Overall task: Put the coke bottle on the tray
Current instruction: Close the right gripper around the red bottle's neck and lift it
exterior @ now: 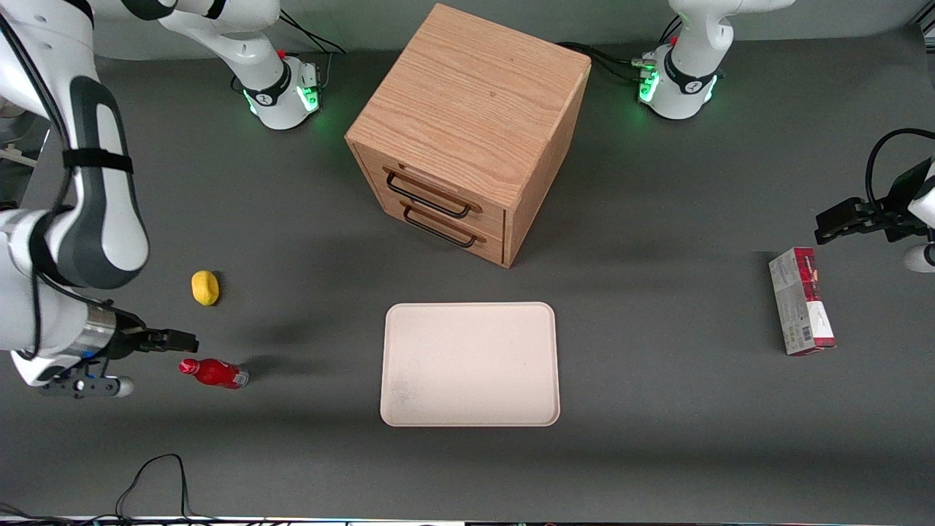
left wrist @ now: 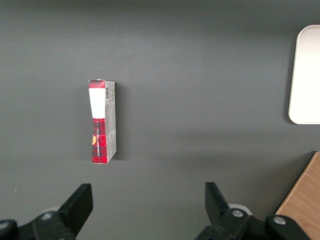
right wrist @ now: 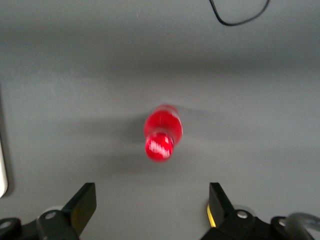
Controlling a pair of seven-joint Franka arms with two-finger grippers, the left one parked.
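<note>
The coke bottle, small and red with a red cap, lies on its side on the grey table toward the working arm's end, cap pointing at that arm. In the right wrist view the bottle sits ahead of the open fingers, apart from them. My right gripper is open and empty, above the table close to the bottle's cap; it also shows in the right wrist view. The cream tray lies flat and bare in the middle of the table, near the front camera; its edge shows in the right wrist view.
A yellow lemon-like object lies farther from the front camera than the bottle. A wooden drawer cabinet stands above the tray in the front view. A red-and-white carton lies toward the parked arm's end. A black cable loops near the table's front edge.
</note>
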